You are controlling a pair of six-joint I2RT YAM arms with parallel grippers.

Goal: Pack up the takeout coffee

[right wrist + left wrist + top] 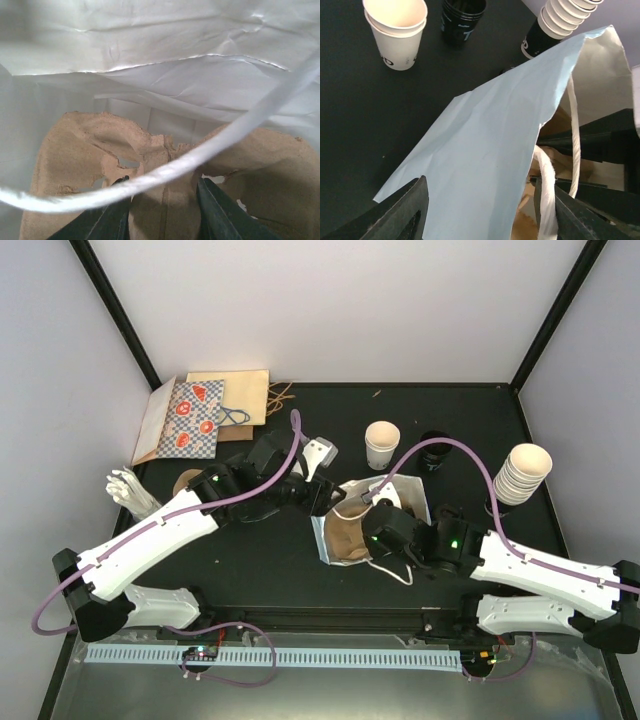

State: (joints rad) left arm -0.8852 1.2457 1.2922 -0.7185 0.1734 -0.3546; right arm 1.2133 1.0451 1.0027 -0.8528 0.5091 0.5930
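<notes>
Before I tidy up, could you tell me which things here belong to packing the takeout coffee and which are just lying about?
For the job: light blue bag, cardboard carrier inside it, nested white cups, tall cup stack.

Lying about: patterned bag, brown paper bag, white bundle at the left.

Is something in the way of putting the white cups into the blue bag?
Yes. The right hand reaches into the blue bag's mouth, holding the brown cup carrier inside, and the bag's white cord handle hangs across the opening. The dark table between the white cups and the bag looks bare.
</notes>
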